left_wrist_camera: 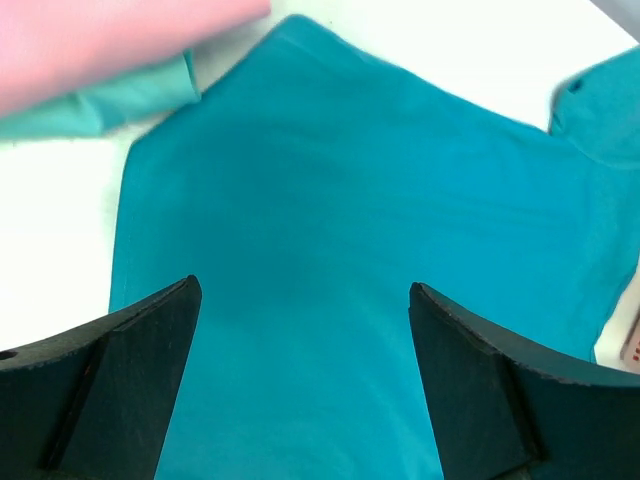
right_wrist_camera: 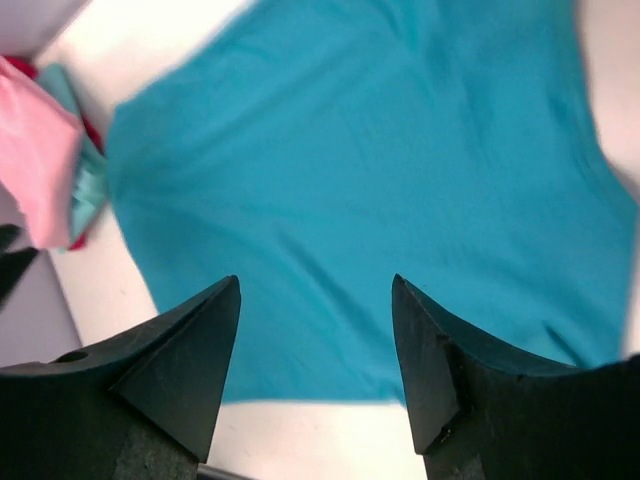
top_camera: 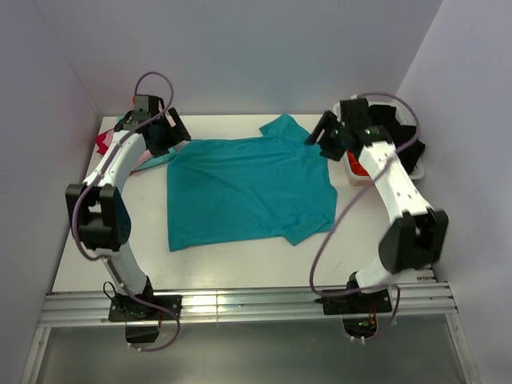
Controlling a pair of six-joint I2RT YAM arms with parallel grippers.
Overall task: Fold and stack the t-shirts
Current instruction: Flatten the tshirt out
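We are seeing the teal t-shirt lying flat in the middle of the frame. Over its top corners, our left gripper and right gripper are hanging wide open, holding nothing. A pink t-shirt is sitting upper left

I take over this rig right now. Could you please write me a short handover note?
Left gripper: fingers open, holding nothing, above the teal t-shirt near its far left corner.
Right gripper: fingers open, empty, above its far right side.
Teal t-shirt: spread flat mid-table, not folded yet.
Pink t-shirt and lighter teal t-shirt: together at the far left corner.
Left to do: fold the teal one and stack it there.
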